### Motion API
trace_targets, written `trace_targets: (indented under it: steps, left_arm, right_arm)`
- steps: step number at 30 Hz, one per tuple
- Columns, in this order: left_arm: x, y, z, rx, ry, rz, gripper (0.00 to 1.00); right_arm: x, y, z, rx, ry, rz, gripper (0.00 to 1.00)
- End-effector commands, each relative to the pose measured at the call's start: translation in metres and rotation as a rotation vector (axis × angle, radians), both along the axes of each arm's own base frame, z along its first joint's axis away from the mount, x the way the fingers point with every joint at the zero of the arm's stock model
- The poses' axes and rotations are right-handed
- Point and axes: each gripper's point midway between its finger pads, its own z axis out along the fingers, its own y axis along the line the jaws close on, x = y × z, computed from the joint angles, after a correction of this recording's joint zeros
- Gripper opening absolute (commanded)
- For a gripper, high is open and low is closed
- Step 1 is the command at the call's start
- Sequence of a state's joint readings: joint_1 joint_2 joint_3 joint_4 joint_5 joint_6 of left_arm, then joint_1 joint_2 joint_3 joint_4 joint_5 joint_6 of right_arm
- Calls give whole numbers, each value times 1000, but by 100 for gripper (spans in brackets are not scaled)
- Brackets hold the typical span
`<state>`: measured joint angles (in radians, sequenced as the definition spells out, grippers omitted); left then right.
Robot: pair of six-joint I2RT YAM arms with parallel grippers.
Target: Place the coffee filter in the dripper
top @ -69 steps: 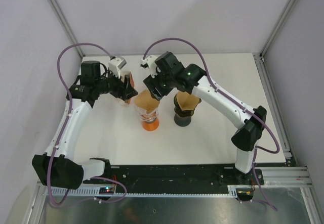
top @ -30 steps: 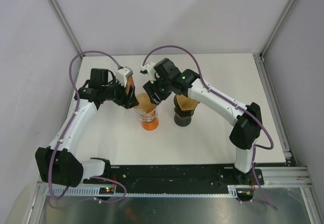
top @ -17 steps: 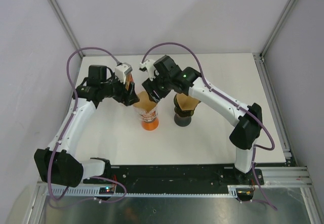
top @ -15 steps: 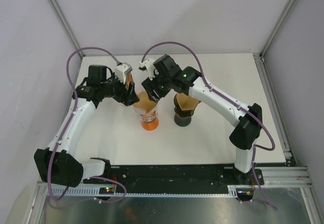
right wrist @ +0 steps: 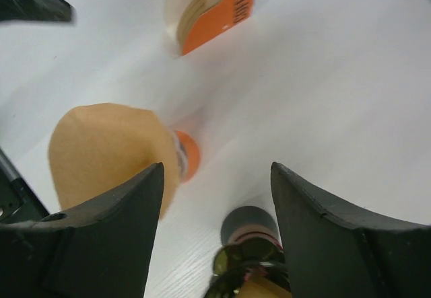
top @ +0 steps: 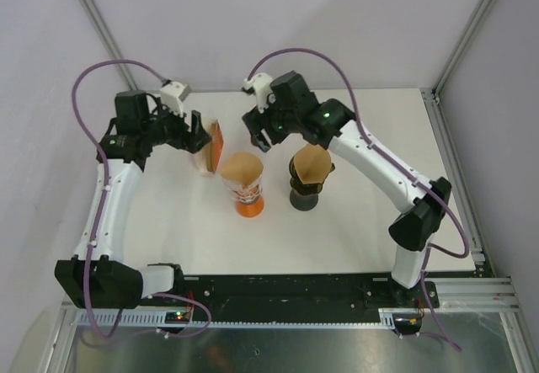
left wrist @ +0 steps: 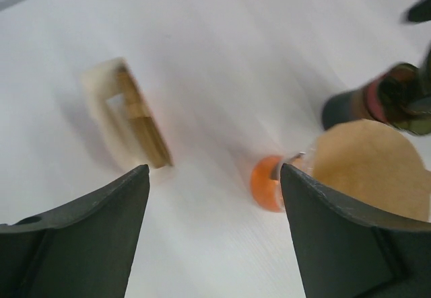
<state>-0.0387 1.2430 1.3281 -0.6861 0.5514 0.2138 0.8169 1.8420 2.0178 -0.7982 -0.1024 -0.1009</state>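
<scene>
A brown paper coffee filter (top: 242, 167) sits open in the orange dripper (top: 248, 202) at the table's middle. A second filter (top: 313, 163) sits in a dark dripper (top: 305, 194) to its right. My left gripper (top: 197, 136) is open and empty, left of and behind the orange dripper, by the filter box (top: 211, 146). My right gripper (top: 260, 133) is open and empty, above and behind both drippers. The left wrist view shows open jaws (left wrist: 214, 171), the box (left wrist: 128, 120), orange base (left wrist: 265, 182) and filter (left wrist: 367, 167). The right wrist view shows open jaws (right wrist: 217, 168), the filter (right wrist: 108, 146) and dark dripper (right wrist: 248, 241).
The orange and cream filter box (right wrist: 215, 7) stands on its edge behind and left of the orange dripper. The white table (top: 370, 221) ends at a black rail near the arm bases. Grey walls close in the back and sides.
Both grippers have drawn back from the orange dripper: the left one to the left and up, the right one up and toward the back. The filter stays in the dripper.
</scene>
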Motion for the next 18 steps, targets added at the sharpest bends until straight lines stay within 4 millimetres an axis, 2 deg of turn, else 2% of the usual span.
trace_targets:
  steps: [1, 4, 7, 9, 11, 14, 18]
  left_arm:
    - [22, 44, 26, -2, -93, 156, 83]
    - [34, 75, 24, 11, -124, 267, 84]
    - [47, 103, 16, 48, -188, 394, 87]
    - [54, 121, 11, 75, -236, 478, 91]
    - [59, 136, 3, 86, -275, 542, 96]
    - [67, 149, -9, 82, -314, 593, 99]
    - [75, 162, -35, 49, -343, 647, 100]
  right_arm:
    - [25, -51, 74, 144, -141, -152, 70]
    - [39, -92, 83, 198, -175, -255, 73]
    - [61, -146, 88, 283, -210, -396, 78]
    - [73, -184, 83, 337, -201, -480, 82]
    - [83, -222, 71, 360, -191, -571, 89]
    - [95, -281, 44, 325, -193, -747, 98]
    - [102, -332, 10, 283, -183, -908, 99]
